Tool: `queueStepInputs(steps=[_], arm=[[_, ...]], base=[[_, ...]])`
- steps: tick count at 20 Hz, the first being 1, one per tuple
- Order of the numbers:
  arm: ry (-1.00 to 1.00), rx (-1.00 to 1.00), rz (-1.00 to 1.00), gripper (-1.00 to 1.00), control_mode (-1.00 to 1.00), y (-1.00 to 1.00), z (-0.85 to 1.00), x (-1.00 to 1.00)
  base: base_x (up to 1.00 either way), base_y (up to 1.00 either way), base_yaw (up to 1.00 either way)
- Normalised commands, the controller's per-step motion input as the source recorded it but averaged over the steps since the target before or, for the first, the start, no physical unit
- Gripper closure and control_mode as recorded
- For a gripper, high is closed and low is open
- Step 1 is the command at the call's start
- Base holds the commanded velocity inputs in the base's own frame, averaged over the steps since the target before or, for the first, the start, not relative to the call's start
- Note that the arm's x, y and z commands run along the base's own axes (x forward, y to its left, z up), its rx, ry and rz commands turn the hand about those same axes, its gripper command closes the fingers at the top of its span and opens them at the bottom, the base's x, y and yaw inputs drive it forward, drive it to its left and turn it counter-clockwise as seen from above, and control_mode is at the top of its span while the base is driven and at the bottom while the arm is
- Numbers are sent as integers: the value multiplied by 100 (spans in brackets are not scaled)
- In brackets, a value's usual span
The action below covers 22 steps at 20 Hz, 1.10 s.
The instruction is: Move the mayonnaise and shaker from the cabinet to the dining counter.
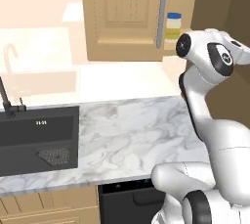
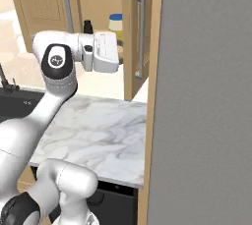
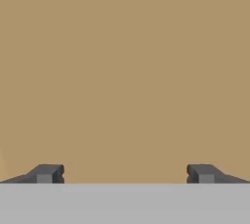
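While the empty gripper (image 3: 125,173) gaped wide facing cabinet (image 1: 128,17) wood, reaching the mayonnaise (image 1: 173,26) seemingly came next.

The cabinet (image 1: 122,17) is showing light matt wood with panelled doors, and its bar handle (image 1: 161,16) is looking like brushed grey metal. The counter (image 1: 132,135) is reading as smooth white marble with grey veins (faintly glossy). The sink (image 1: 39,137) is appearing matt black. The mayonnaise (image 1: 173,26) is looking like smooth pale-yellow plastic or glass; the view is too coarse to say which. The fingertips (image 3: 46,173) are showing dull dark grey against flat tan wood.
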Motion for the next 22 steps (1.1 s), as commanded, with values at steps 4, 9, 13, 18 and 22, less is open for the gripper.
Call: queueStepInputs(steps=[4, 9, 13, 18, 22], arm=[[2, 0, -31, -100, -100, -100, 0, 35], [-3, 0, -12, -100, -100, -37, 0, -41], [-10, 0, 16, -100, -100, 84, 0, -100], [-3, -3, 33, -100, -100, 100, 0, -83], [0, -1, 43, -100, -100, 99, 0, -48]], base=[[0, 0, 0], [0, 0, 0], [0, 0, 0], [0, 0, 0], [0, 0, 0]])
